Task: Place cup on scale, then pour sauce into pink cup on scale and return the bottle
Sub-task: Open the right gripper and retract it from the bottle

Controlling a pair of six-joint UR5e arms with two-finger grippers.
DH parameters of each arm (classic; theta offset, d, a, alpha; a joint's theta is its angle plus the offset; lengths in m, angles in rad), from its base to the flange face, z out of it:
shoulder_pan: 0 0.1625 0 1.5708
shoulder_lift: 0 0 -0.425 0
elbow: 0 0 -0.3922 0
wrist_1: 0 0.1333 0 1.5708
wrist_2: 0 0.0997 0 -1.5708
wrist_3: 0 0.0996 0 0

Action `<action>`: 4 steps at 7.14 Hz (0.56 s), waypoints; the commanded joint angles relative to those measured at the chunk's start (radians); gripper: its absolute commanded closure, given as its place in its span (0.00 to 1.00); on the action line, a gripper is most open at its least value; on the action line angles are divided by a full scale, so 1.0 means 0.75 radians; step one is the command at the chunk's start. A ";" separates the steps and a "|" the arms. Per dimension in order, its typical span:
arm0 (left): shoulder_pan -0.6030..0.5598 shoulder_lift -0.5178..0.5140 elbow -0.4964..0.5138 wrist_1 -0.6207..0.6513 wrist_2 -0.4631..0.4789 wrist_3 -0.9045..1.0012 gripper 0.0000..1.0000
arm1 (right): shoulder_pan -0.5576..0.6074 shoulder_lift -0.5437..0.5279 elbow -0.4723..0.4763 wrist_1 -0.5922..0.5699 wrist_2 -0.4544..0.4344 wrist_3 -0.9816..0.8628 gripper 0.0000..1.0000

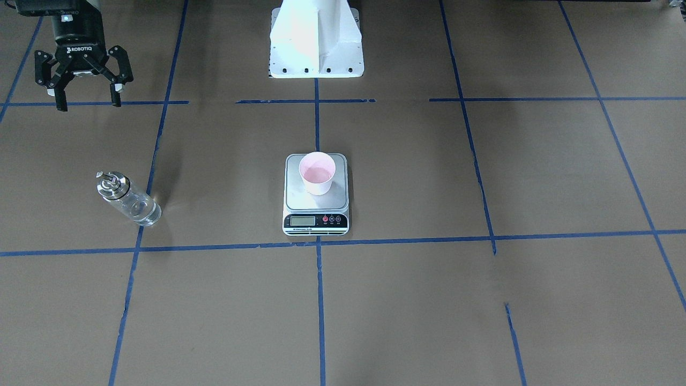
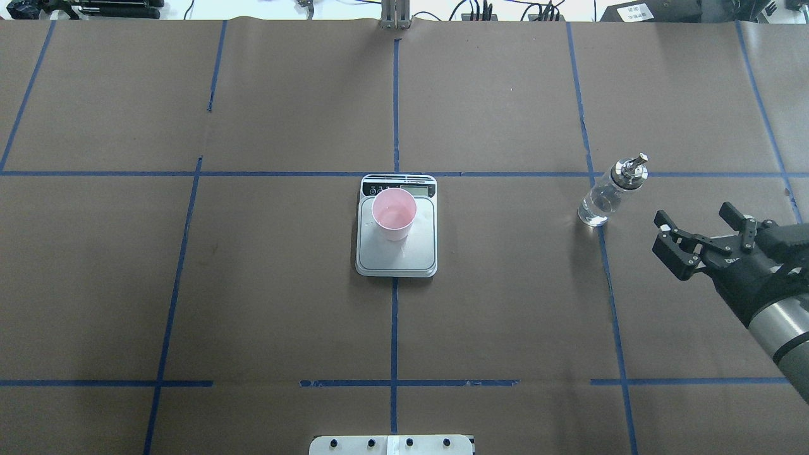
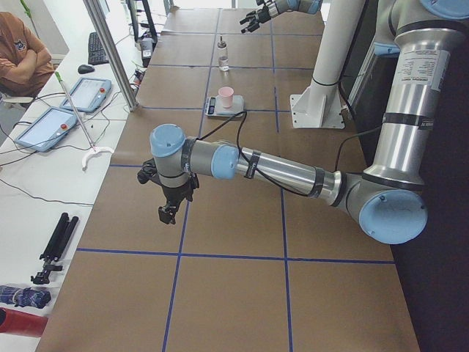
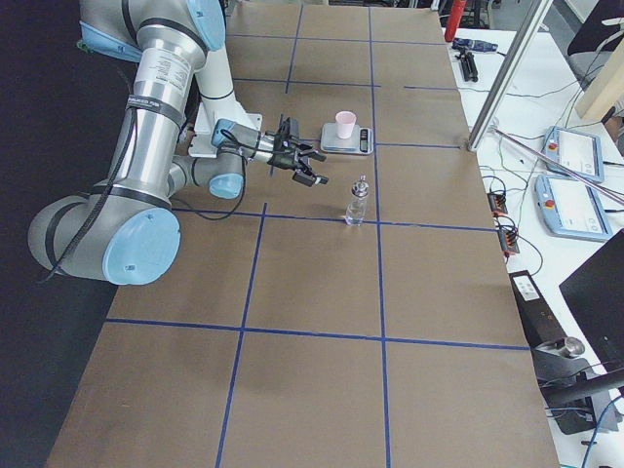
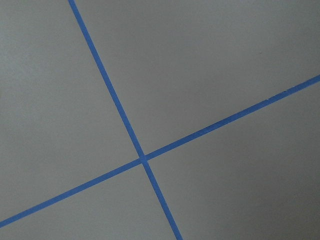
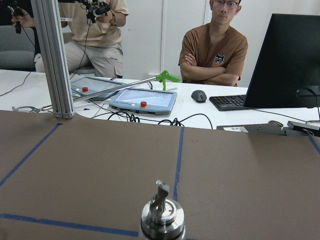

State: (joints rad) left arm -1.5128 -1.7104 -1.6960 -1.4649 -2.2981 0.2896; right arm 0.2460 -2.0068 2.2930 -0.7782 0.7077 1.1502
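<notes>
brown table (image 2: 189,284): one cup (image 2: 394,215), one scale (image 2: 396,260), one bottle (image 2: 599,203).

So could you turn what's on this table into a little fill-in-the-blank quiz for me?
1. The cup stands upright on the scale, whose display strip faces ____ from the robot.
2. The bottle stands on the table on the robot's ____ side.
3. The right gripper, close to the bottle, is ____ and holds nothing.

Missing words: away; right; open.
</notes>
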 commanded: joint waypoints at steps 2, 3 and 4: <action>-0.002 0.000 -0.023 0.014 0.000 -0.002 0.00 | 0.493 0.011 0.133 -0.175 0.571 -0.242 0.00; -0.002 -0.002 -0.023 0.014 0.000 -0.002 0.00 | 0.668 0.025 0.119 -0.175 0.799 -0.367 0.00; -0.002 -0.002 -0.023 0.014 0.000 -0.002 0.00 | 0.830 0.033 0.083 -0.175 0.987 -0.473 0.00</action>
State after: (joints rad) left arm -1.5140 -1.7114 -1.7126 -1.4544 -2.2979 0.2884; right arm 0.7170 -1.9903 2.3778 -0.9071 1.2670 0.8975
